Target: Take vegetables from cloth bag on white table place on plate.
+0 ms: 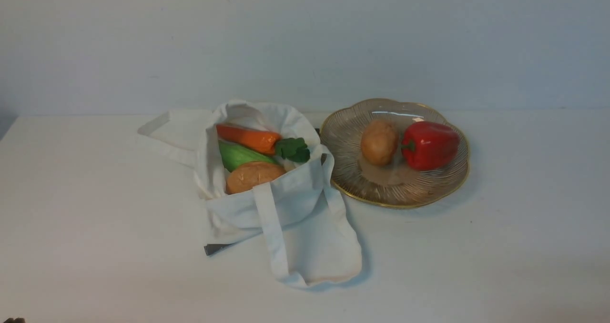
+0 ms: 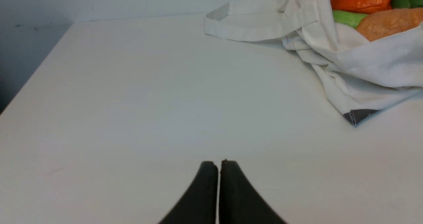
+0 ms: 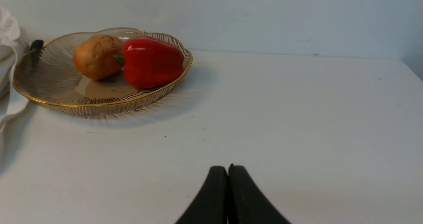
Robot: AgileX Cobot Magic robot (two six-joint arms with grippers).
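Observation:
The off-white cloth bag (image 1: 286, 208) lies open on the white table (image 1: 95, 218). Inside it are an orange carrot (image 1: 248, 138) with a green leafy top, a light green gourd (image 1: 238, 155) and a tan potato (image 1: 253, 175). The glass plate (image 1: 429, 189) to its right holds a potato (image 1: 379, 142) and a red bell pepper (image 1: 431, 144). My left gripper (image 2: 218, 166) is shut and empty over bare table, well short of the bag (image 2: 363, 68). My right gripper (image 3: 227, 169) is shut and empty, short of the plate (image 3: 49, 85). Neither gripper shows in the front view.
A strap handle (image 1: 271, 227) hangs over the bag's front; the other (image 1: 162, 137) lies flat on the table to the bag's left. A pale wall stands behind the table. The table's left edge (image 2: 36, 75) shows in the left wrist view.

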